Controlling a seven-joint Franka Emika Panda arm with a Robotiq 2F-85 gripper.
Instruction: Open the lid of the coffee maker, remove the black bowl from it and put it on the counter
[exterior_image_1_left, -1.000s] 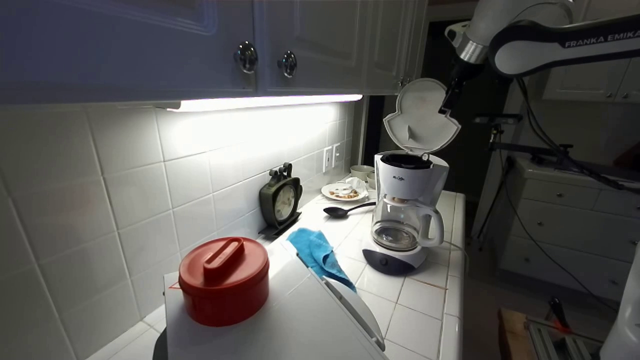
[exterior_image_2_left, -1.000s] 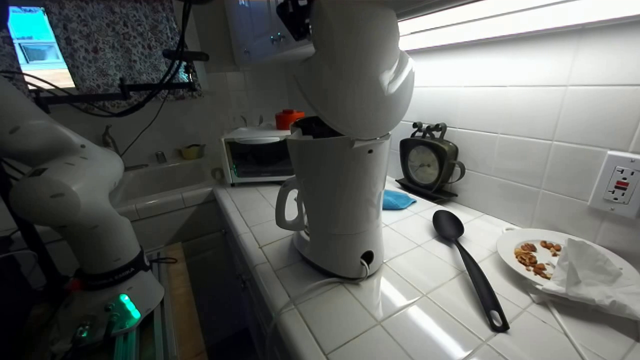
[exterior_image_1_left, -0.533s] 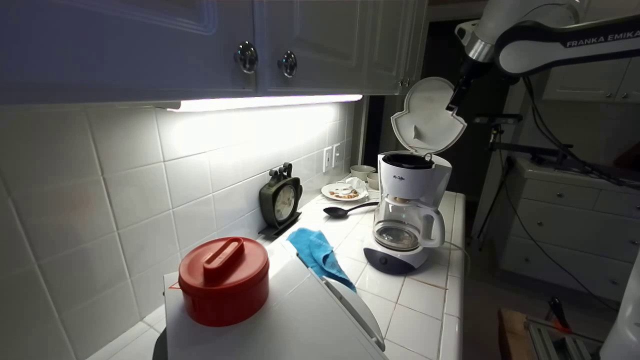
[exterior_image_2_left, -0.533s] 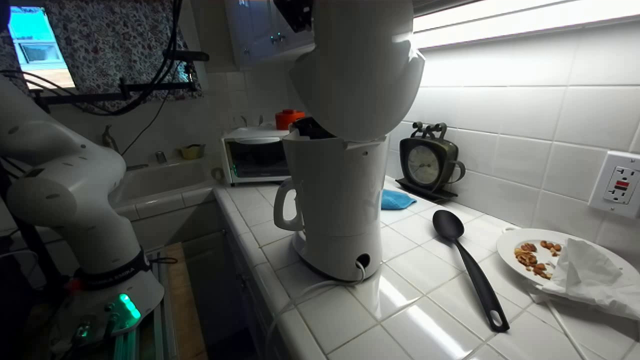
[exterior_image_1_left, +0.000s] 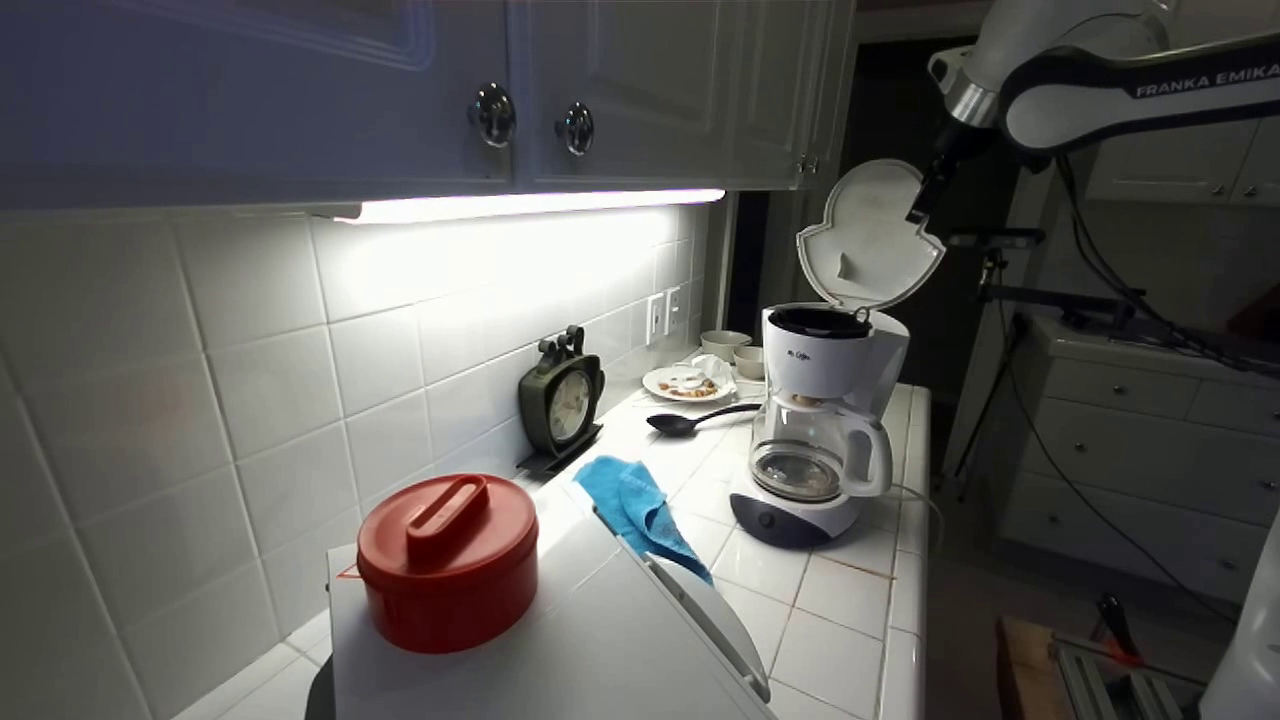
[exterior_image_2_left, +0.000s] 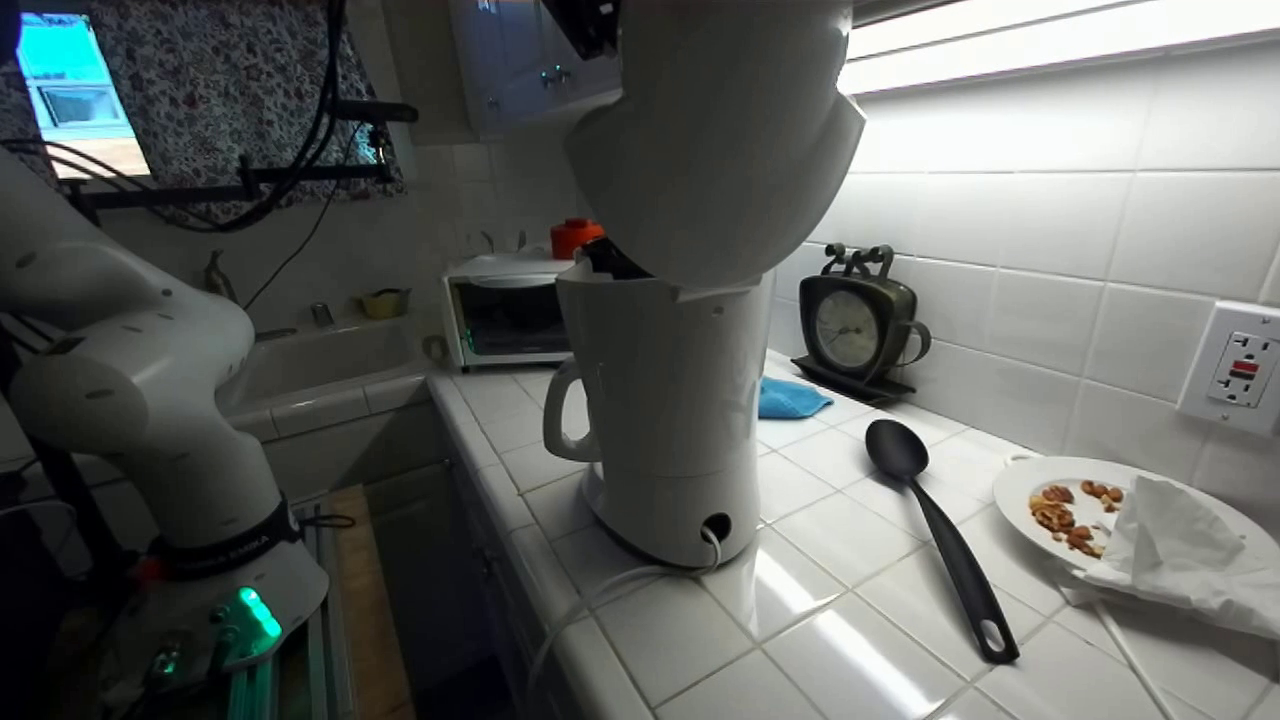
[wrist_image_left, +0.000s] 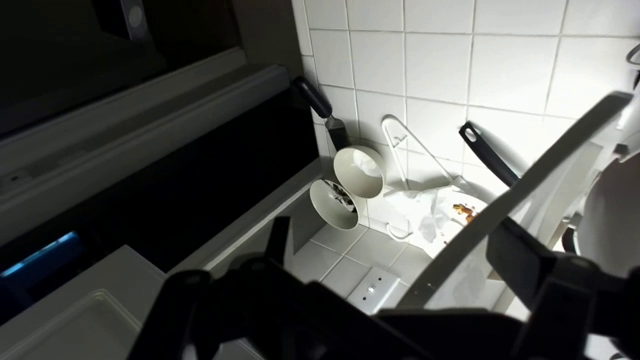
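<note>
The lid (exterior_image_1_left: 865, 242) stands raised on its hinge at the rear of the coffee maker (exterior_image_1_left: 830, 370), which sits upright near the outer edge of the tiled table (exterior_image_1_left: 835, 610). The black bowl (exterior_image_1_left: 818, 322) is in the coffee maker's uncovered top, its dark rim showing in an exterior view. The pincer (wrist_image_left: 389, 228) is spread wide, fingers well apart, the lid's rim running between them in the wrist view; whether either finger touches the lid I cannot tell. Along the wall edge are a clock (exterior_image_2_left: 848, 328) and, further along, a white plate (exterior_image_2_left: 1014, 506) of nuts (exterior_image_2_left: 1055, 515) with crumpled paper (exterior_image_2_left: 1180, 550) over part of it. A black spoon (exterior_image_2_left: 948, 540) lies between that plate and the coffee maker. Two pale bowls (wrist_image_left: 350, 176) are near the corner where the wall edge meets the end edge. Toward the opposite end, a red container (exterior_image_1_left: 450, 575) sits on a white toaster oven (exterior_image_2_left: 515, 320), a blue cloth (exterior_image_1_left: 632, 505) lying near it.
</note>
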